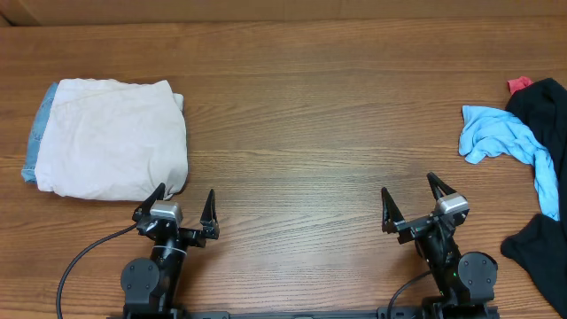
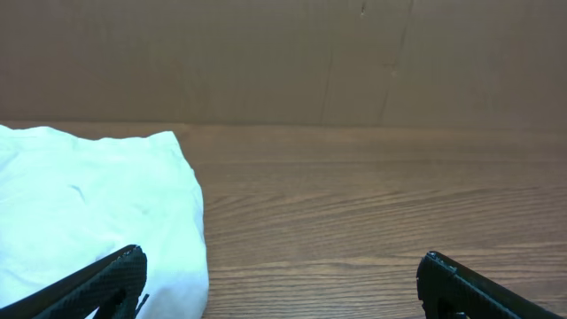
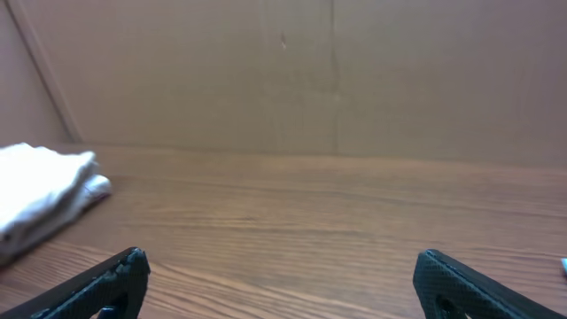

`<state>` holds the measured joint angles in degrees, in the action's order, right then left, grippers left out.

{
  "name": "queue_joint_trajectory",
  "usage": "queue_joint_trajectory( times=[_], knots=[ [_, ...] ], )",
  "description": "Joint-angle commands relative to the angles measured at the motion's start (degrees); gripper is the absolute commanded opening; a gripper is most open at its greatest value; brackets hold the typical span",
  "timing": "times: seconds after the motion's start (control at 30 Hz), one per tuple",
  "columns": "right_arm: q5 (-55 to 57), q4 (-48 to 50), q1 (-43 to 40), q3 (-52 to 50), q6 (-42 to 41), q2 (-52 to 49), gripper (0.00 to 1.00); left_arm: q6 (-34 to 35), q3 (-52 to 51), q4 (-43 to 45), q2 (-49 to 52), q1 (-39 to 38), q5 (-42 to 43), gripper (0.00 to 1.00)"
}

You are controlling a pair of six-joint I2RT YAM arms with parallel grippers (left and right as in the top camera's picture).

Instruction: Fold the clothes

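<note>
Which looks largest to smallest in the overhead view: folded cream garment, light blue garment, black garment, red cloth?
1. Folded cream garment.
2. Black garment, cut off by the frame, so unsure.
3. Light blue garment.
4. Red cloth, mostly hidden.

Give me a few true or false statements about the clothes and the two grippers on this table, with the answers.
1. A folded cream garment lies on the left side of the table. True.
2. The left jaws are clamped on the cream garment. False: the left gripper is open and holds nothing.
3. The black piece is neatly folded. False: the black garment lies crumpled at the right edge.
4. A crumpled light blue garment lies against the black garment. True.
5. The right gripper has its jaws open and empty. True.
</note>
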<state>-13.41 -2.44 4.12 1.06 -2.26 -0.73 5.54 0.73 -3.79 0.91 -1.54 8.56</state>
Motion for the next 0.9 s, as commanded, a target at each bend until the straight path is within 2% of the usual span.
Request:
queue_joint_trajectory(
  times=[0.0,0.1,0.2,0.27,0.3,0.53,0.63,0.7,0.77,0.87],
  knots=[
    [-2.9,2.3,-0.2,0.3,-11.6,0.5,1.00,-0.9,-0.5,0.2,-0.5,-0.4,-0.1,1.00],
    [-6.3,2.0,-0.2,4.7,-14.8,0.4,1.00,-1.7,-0.5,2.8,-0.5,-0.4,-3.3,1.00],
    [-6.1,-2.8,-0.2,11.6,-14.7,-2.3,1.00,3.4,-0.5,4.3,-0.5,-0.4,0.3,1.00],
    [-5.6,-11.6,-0.2,19.3,-14.0,-8.5,1.00,12.0,-0.4,4.7,-0.5,-0.4,1.0,1.00],
    [-5.1,-15.9,-0.2,23.2,-13.8,-12.1,1.00,13.8,-0.1,4.8,-0.5,-0.4,1.5,1.00],
    [-2.4,-41.4,-0.2,52.6,-7.7,-45.1,1.00,15.5,8.0,3.1,0.0,-0.3,1.1,1.00],
    [-3.9,-51.4,-0.2,65.8,-8.3,-59.7,1.00,15.5,17.6,-5.1,4.7,-0.3,1.6,1.00],
    [-4.7,-55.8,-0.2,71.0,-8.2,-66.8,1.00,15.3,24.3,-9.8,10.1,-0.3,1.6,1.00],
    [-4.2,-59.1,-1.0,76.5,-8.3,-73.8,1.00,14.6,33.8,-15.7,19.0,-0.3,1.9,1.00],
    [6.5,-63.2,-5.6,83.7,-15.0,-80.5,1.00,13.0,46.9,-23.1,32.1,-0.4,3.5,1.00]
  ],
)
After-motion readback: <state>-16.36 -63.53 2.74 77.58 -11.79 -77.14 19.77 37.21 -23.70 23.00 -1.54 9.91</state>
